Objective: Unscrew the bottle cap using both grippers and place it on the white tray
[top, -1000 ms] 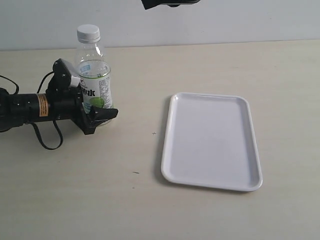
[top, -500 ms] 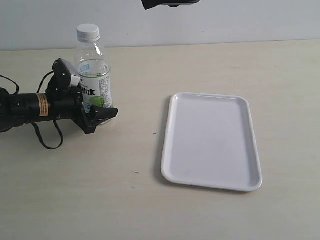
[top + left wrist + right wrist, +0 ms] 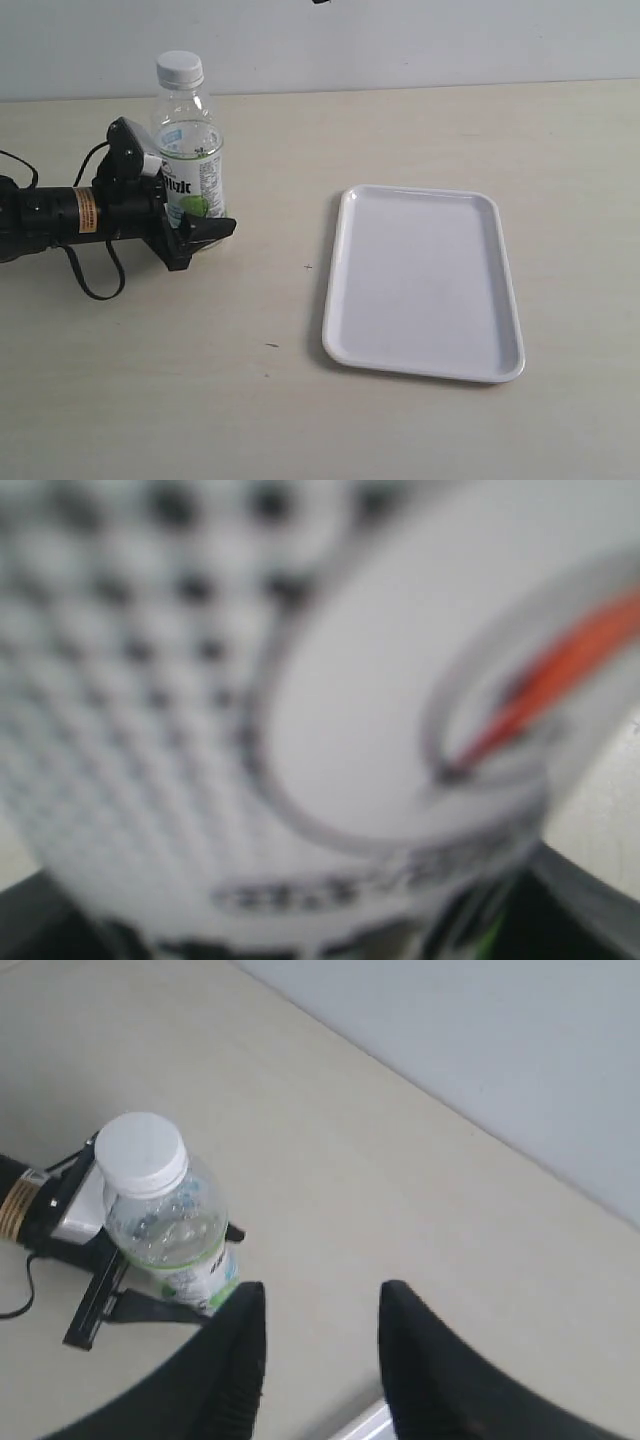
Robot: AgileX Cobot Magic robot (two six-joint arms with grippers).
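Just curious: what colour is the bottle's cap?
White; the bottle cap shows best in the right wrist view.

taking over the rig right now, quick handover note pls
Left gripper: closed around the lower body of the bottle, which stands upright on the table, apart from the white tray.
Right gripper: open, holding nothing, up above the table and not touching the bottle.
Done: bottle is braced.
Left: the bottle cap sits on the neck. Bring the right gripper onto it, unscrew it, and set it on the white tray.
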